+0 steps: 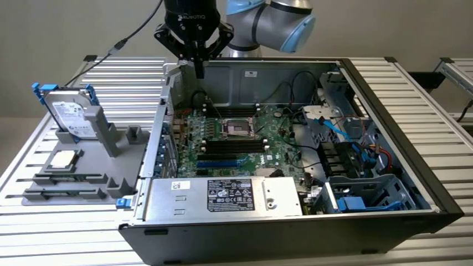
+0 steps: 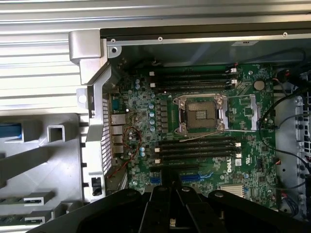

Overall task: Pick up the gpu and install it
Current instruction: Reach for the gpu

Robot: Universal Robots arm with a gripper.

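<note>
A black two-fingered end effector (image 1: pixel 198 72) hangs straight down from a grey and pale-blue jointed robot arm (image 1: pixel 273 22). Its slim fingers are pressed together, and nothing can be made out between them. In the exterior view it hovers over the eleven o'clock corner of a black metal computer case (image 1: pixel 391 122), which lies open on its side on a ribbed aluminium tabletop (image 1: pixel 421 83).

Where the gpu is, and which way its long axis runs, I cannot tell.

Inside the case lies a flat green motherboard (image 1: pixel 221 133). A square silver processor socket (image 1: pixel 238 127) sits near its centre, with long black memory slots (image 1: pixel 232 147) at six o'clock from the socket and a blue slot (image 1: pixel 218 163) beyond them. A boxy silver power supply with a large black label (image 1: pixel 221 197) fills the near edge.

At nine o'clock from the case stands a matte grey plastic holder (image 1: pixel 88 166). It carries an upright silver hard drive in a blue frame (image 1: pixel 70 113) and a small square silver chip (image 1: pixel 65 159) lying flat.
</note>
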